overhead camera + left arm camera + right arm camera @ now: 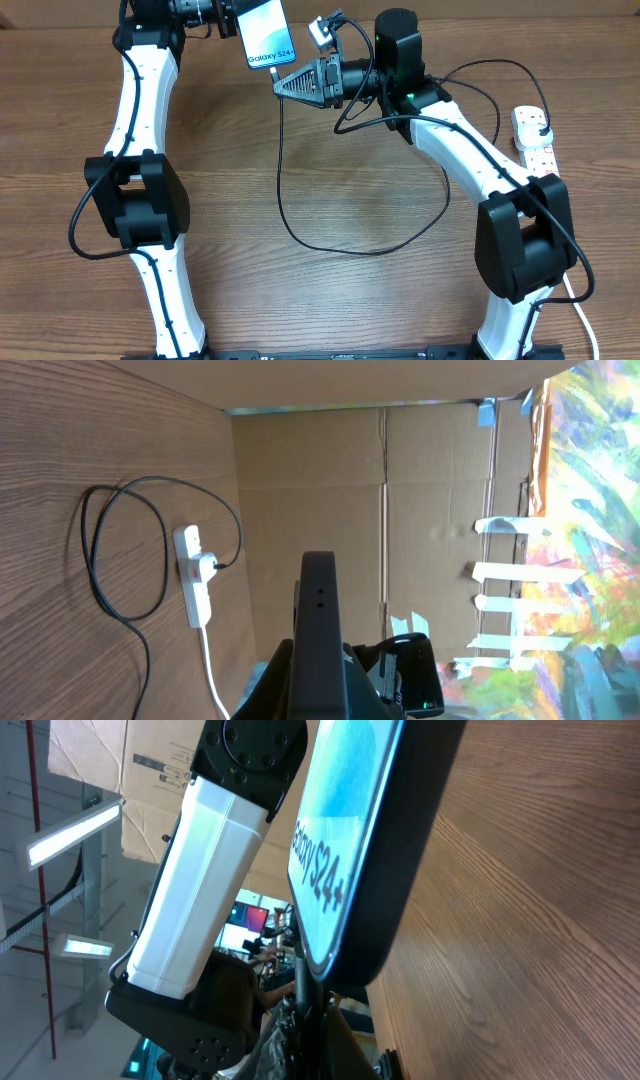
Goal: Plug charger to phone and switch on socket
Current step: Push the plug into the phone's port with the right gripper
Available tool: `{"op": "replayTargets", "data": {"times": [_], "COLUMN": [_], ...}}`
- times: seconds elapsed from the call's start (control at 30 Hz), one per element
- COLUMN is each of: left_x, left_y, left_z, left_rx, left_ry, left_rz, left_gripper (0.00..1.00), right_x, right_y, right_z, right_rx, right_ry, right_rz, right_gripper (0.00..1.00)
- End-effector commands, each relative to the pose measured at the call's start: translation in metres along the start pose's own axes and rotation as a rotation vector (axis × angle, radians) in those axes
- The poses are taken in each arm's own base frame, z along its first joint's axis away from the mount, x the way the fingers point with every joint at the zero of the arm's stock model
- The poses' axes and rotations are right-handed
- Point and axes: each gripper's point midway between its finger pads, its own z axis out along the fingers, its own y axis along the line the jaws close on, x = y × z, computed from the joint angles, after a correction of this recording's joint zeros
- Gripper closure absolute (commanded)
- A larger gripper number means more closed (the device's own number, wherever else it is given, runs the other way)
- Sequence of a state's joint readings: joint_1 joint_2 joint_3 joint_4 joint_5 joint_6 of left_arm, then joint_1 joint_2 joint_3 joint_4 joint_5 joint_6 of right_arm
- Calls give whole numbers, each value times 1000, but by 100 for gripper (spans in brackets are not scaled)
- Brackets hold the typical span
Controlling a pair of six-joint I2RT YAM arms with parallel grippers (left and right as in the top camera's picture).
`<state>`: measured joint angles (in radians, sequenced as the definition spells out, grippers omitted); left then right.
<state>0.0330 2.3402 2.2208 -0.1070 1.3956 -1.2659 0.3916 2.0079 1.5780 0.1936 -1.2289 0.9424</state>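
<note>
My left gripper (228, 22) is shut on the phone (265, 40) and holds it above the table at the back, cyan screen up and the "Galaxy S24+" end toward the right arm. In the left wrist view the phone (320, 620) shows edge-on as a dark slab. My right gripper (283, 82) is shut on the charger's connector tip (300, 970), which sits at the phone's lower end (350, 850). The black charger cable (281, 150) loops across the table to the white socket strip (533, 135), which also shows in the left wrist view (195, 585).
The strip's thick white cord (212, 670) runs off toward the table's front right. Cardboard walls (400, 490) stand behind the table. The black cable loop (350, 250) lies in the middle of the wooden table (300, 310).
</note>
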Motion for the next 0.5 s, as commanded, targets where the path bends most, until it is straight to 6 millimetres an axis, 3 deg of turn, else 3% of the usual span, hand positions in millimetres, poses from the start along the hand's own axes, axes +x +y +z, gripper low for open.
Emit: {"op": "replayTargets", "data": {"times": [0.0,0.47], "left_x": [3,12], "left_y": [-13,-15], "left_z": [-2,-2], "left_rx": [12,27], "left_ry": [17,67], "left_rz": [31,54], "left_gripper": [96,96], "right_x": [-5,-7], "right_y": [6,5], "right_z": [-2,-3], "right_rx": [-2,4], "right_ry": [-12,-23], "right_rz": [-28,-28], "right_gripper": [96,96]}}
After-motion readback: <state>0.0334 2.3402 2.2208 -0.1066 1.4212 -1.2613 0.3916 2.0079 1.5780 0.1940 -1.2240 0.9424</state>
